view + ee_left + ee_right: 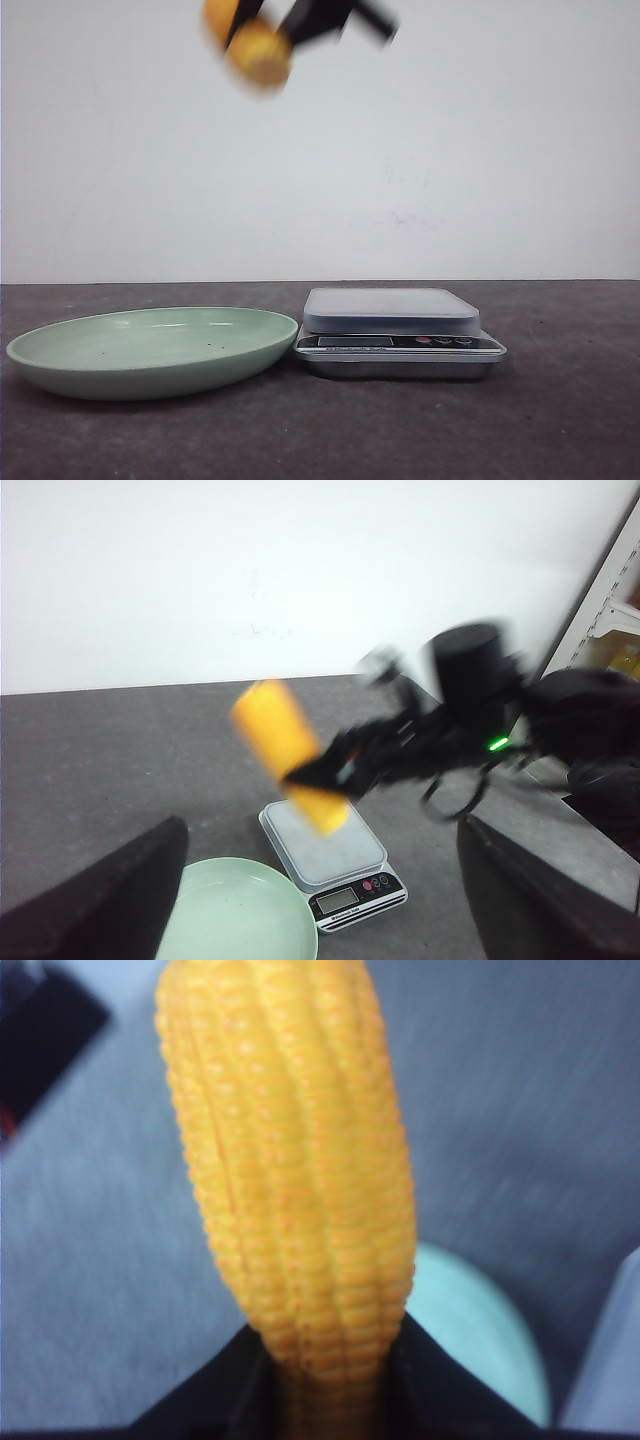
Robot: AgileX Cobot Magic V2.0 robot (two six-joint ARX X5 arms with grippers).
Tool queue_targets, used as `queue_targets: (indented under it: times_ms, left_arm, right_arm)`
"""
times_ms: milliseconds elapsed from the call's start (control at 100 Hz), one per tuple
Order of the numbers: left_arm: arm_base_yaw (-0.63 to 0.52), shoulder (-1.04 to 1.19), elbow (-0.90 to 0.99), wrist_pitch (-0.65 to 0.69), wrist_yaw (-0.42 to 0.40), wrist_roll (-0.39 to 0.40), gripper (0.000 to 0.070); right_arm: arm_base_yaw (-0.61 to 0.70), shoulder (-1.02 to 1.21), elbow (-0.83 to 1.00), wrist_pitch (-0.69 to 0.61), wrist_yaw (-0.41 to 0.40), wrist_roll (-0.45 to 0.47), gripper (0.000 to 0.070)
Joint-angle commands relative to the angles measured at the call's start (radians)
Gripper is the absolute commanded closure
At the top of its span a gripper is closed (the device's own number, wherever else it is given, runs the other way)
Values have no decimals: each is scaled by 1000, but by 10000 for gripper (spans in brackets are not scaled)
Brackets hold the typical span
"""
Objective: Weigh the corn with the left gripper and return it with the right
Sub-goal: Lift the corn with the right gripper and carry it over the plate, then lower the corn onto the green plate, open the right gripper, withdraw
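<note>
The corn (258, 50), yellow-orange and blurred, hangs high above the table near the top of the front view. My right gripper (262, 22) is shut on it. In the left wrist view the corn (285, 750) is tilted in the right gripper (312, 772) above the scale (322, 845). In the right wrist view the corn (300, 1160) sticks out between the right gripper's (325, 1385) black fingers. My left gripper (320, 920) is open and empty, its fingers (90, 890) wide apart, high above the table. It is out of the front view.
A silver kitchen scale (392, 310) with a bare platform stands on the dark table at centre right. A pale green plate (150, 375), with nothing on it, lies just left of it, almost touching; it also shows in the wrist views (290, 910) (470, 1330). A white wall stands behind.
</note>
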Motion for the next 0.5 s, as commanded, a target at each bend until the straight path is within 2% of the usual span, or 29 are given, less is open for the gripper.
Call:
queue_targets:
  times_ms: [0, 180, 350, 380, 410, 490]
  left_arm:
    - [-7, 7, 17, -2, 1, 13, 189]
    - [-7, 7, 17, -60, 1, -2, 189]
    - [-7, 7, 17, -102, 1, -5, 189]
    - [-7, 7, 17, -108, 1, -5, 189]
    - [-7, 7, 17, -114, 1, -5, 189]
    - [-7, 7, 17, -123, 1, -5, 189]
  right_arm:
    - [22, 73, 12, 15, -21, 53, 700]
    - [45, 249, 12, 18, -75, 198, 700]
    - [51, 329, 12, 11, -114, 275, 690]
    - [52, 334, 12, 7, -115, 281, 638]
    - [52, 334, 12, -2, -114, 282, 535]
    - [52, 334, 12, -17, -98, 281, 142]
